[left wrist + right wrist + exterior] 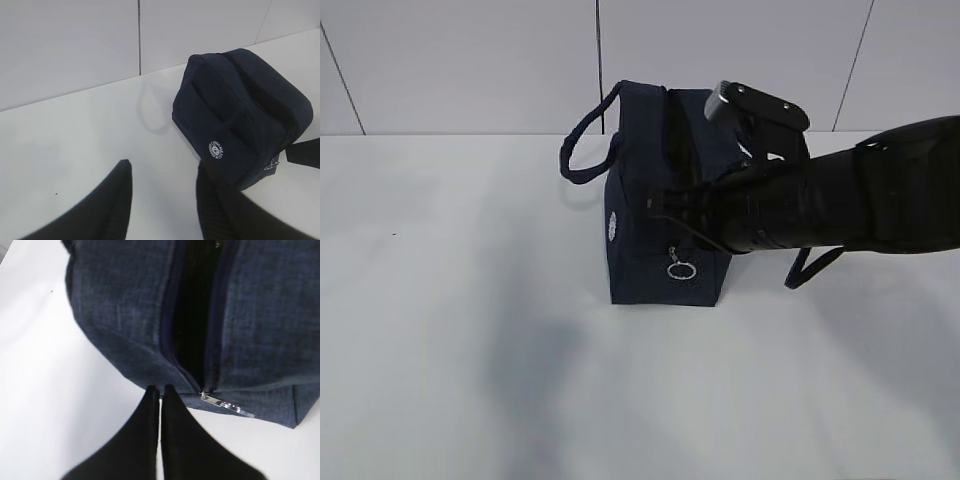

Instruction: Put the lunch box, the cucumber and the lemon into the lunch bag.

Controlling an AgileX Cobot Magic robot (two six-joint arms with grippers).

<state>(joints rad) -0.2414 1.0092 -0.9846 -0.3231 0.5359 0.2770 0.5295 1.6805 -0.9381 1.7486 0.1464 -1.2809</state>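
Over the lunch bag [125,315], my right fingers [160,392] sit pressed together beside the zipper pull [220,402], perhaps for tugging, left fingers [162,200] apart.

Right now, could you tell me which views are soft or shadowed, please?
Exterior view: sharp, a faint grey shadow on the table before the lunch bag. Left wrist view: the near fingers are blurred. Right wrist view: the bag's weave is soft, its zipper opening black.

Black fabric-sleeved arm [840,200]; tapered matte black pincer fingers [135,440].
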